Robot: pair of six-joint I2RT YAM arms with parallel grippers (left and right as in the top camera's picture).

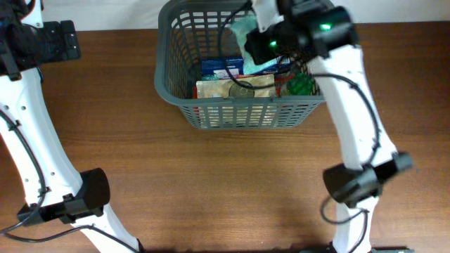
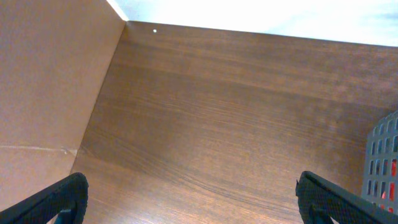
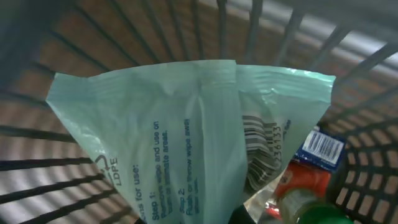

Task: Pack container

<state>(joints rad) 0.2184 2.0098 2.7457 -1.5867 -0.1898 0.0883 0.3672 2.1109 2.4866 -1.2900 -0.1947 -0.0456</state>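
Note:
The dark grey lattice basket (image 1: 239, 112) stands at the far middle of the table and holds several items. My right gripper (image 1: 271, 43) is over the basket's inside, shut on a pale green plastic packet (image 1: 246, 31). In the right wrist view the packet (image 3: 186, 124), with printed text and a barcode, fills the frame and hides the fingers, with the basket wall (image 3: 37, 162) behind it. My left gripper (image 2: 199, 202) is open and empty above bare table, far left of the basket. A corner of the basket (image 2: 382, 162) shows at the right edge of the left wrist view.
Inside the basket lie a blue box (image 1: 221, 68), a tan packet (image 1: 232, 89) and a green item (image 1: 301, 84). The right wrist view shows a blue barcoded box (image 3: 320, 146), a red item (image 3: 305, 180) and a green cap (image 3: 320, 214). A brown wall panel (image 2: 43, 93) stands left of the table.

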